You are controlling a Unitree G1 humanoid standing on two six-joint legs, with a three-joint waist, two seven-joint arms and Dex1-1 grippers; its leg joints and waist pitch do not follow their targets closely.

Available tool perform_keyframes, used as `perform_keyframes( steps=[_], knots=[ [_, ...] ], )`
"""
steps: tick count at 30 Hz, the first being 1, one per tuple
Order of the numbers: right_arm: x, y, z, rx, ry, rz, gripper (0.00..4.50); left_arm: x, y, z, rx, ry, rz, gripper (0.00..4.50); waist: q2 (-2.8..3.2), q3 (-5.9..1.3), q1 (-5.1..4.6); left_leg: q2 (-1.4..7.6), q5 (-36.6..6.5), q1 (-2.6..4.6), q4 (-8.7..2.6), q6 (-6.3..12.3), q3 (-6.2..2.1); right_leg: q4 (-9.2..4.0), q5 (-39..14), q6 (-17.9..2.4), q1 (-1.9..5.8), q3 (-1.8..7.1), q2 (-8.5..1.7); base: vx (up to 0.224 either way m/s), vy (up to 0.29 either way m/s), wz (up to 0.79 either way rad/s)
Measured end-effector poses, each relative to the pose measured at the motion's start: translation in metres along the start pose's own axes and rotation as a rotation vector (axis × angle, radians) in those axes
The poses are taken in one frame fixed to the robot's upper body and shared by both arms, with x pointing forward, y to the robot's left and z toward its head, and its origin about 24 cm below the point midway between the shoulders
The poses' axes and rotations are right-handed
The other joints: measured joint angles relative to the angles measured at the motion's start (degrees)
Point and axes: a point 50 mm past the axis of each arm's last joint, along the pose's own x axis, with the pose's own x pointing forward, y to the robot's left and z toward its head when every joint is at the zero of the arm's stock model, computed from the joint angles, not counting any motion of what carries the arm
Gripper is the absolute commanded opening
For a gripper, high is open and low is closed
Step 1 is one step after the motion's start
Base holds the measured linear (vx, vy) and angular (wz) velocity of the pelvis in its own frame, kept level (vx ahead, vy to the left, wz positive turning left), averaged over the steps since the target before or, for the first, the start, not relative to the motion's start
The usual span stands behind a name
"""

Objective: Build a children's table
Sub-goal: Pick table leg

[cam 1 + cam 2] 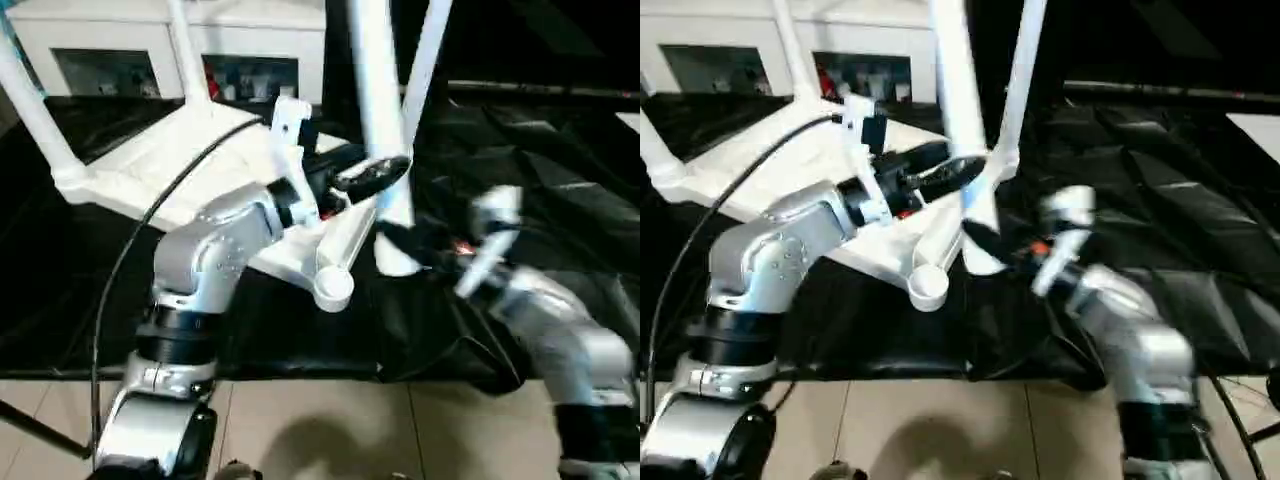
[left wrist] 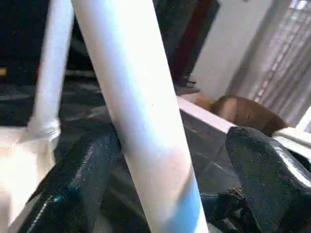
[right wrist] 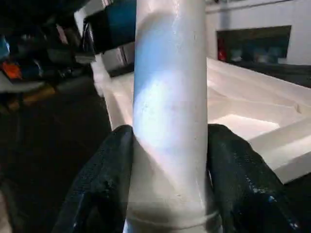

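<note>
Right wrist view has the right tool (image 3: 170, 184) clamped on a white tapered leg (image 3: 170, 97) near the tabletop (image 3: 252, 116), while the left tool (image 2: 170, 179) stands apart around it.

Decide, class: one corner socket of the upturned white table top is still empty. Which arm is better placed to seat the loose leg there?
Right. The right gripper is clamped on the leg near its base, beside the empty socket. The left gripper stands open around it.

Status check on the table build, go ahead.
Right pincer shut on a white leg. Left pincer open around that leg, one finger close beside it. Tabletop upside down, one corner socket empty. Nothing blocking.
</note>
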Motion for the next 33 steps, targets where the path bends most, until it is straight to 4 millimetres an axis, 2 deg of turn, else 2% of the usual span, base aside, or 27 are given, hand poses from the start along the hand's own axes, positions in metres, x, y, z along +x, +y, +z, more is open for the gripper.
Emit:
perform_keyframes(
  steps=[4, 6, 9, 11, 12, 16, 17, 23, 27, 29, 33],
  knots=[
    [0.012, 0.007, 0.000, -0.062, 0.016, -0.001, 1.91, 0.000, 0.003, 0.000, -0.024, -0.013, 0.051, 4.44, -0.34, 0.08, 0.04, 0.00, 0.0, -0.12, 0.01, 0.00, 0.00, -0.12, 0.0, 0.0, 0.00, 0.00, 0.00, 0.000, 0.000, 0.00],
    [0.017, 0.010, -0.002, -0.079, 0.014, -0.008, 1.91, -0.001, 0.007, -0.001, -0.039, -0.015, 0.091, 4.14, -0.54, 0.09, 0.07, 0.00, 0.0, -0.16, 0.00, 0.00, 0.00, -0.14, 0.1, -0.1, -0.01, 0.00, 0.00, 0.000, 0.000, 0.00],
    [0.020, 0.011, -0.004, -0.115, 0.025, -0.034, 1.91, -0.003, 0.012, -0.003, -0.071, -0.013, 0.141, 4.04, -0.58, 0.09, 0.03, 0.00, 0.0, -0.23, 0.01, 0.02, 0.02, -0.25, 0.1, -0.1, -0.02, 0.02, 0.00, 0.000, 0.000, 0.00],
    [0.022, 0.011, -0.006, -0.150, 0.039, -0.048, 1.91, -0.005, 0.015, -0.003, -0.083, -0.018, 0.170, 3.70, -0.64, 0.13, -0.01, 0.00, 0.0, -0.25, 0.00, 0.02, 0.02, -0.29, 0.1, -0.1, -0.03, 0.01, 0.00, 0.000, 0.000, 0.00],
    [0.023, 0.011, -0.006, -0.169, 0.045, -0.060, 1.91, -0.004, 0.015, -0.003, -0.092, -0.024, 0.178, 3.70, -0.65, 0.13, -0.02, 0.00, 0.0, -0.25, 0.00, 0.02, 0.02, -0.30, 0.1, -0.1, -0.03, 0.01, 0.01, 0.000, 0.000, 0.00],
    [0.036, 0.012, -0.005, -0.343, 0.094, -0.135, 1.91, -0.005, 0.023, -0.002, -0.179, -0.079, 0.271, 3.42, -0.82, 0.15, -0.10, 0.01, 0.0, -0.23, 0.00, 0.02, 0.03, -0.26, 0.1, -0.1, -0.03, 0.01, 0.01, 0.000, 0.000, 0.00],
    [0.040, 0.016, -0.007, -0.375, 0.103, -0.136, 1.91, -0.005, 0.025, -0.002, -0.204, -0.092, 0.297, 3.21, -0.86, 0.15, -0.10, 0.01, 0.0, -0.22, -0.01, 0.02, 0.02, -0.27, 0.1, -0.1, -0.03, 0.01, 0.01, 0.000, 0.000, 0.00],
    [0.049, 0.026, -0.011, -0.438, 0.107, -0.144, 1.91, -0.009, 0.031, -0.002, -0.254, -0.121, 0.338, 2.73, -1.12, 0.15, -0.02, 0.01, 0.0, -0.24, 0.00, 0.02, 0.02, -0.28, 0.1, -0.1, -0.02, 0.02, 0.01, 0.000, 0.000, 0.00],
    [0.056, 0.029, -0.010, -0.488, 0.108, -0.168, 1.91, -0.011, 0.033, -0.001, -0.264, -0.135, 0.369, 2.62, -1.32, 0.12, -0.04, 0.01, 0.0, -0.24, 0.00, 0.02, 0.01, -0.27, 0.1, -0.1, -0.02, 0.02, 0.01, 0.000, 0.000, 0.00],
    [0.058, 0.030, -0.011, -0.496, 0.105, -0.181, 1.91, -0.010, 0.033, 0.000, -0.269, -0.144, 0.382, 2.26, -1.39, 0.12, -0.06, 0.01, 0.0, -0.24, 0.00, 0.02, 0.01, -0.27, 0.1, -0.1, -0.01, 0.03, 0.02, 0.000, 0.000, 0.00],
    [0.060, 0.029, -0.010, -0.518, 0.107, -0.198, 1.91, -0.008, 0.033, 0.001, -0.283, -0.157, 0.390, 2.13, -1.56, 0.07, -0.13, 0.01, 0.0, -0.23, 0.00, 0.02, 0.01, -0.27, 0.1, -0.1, -0.02, 0.03, 0.03, 0.000, 0.000, 0.00]
  ],
)
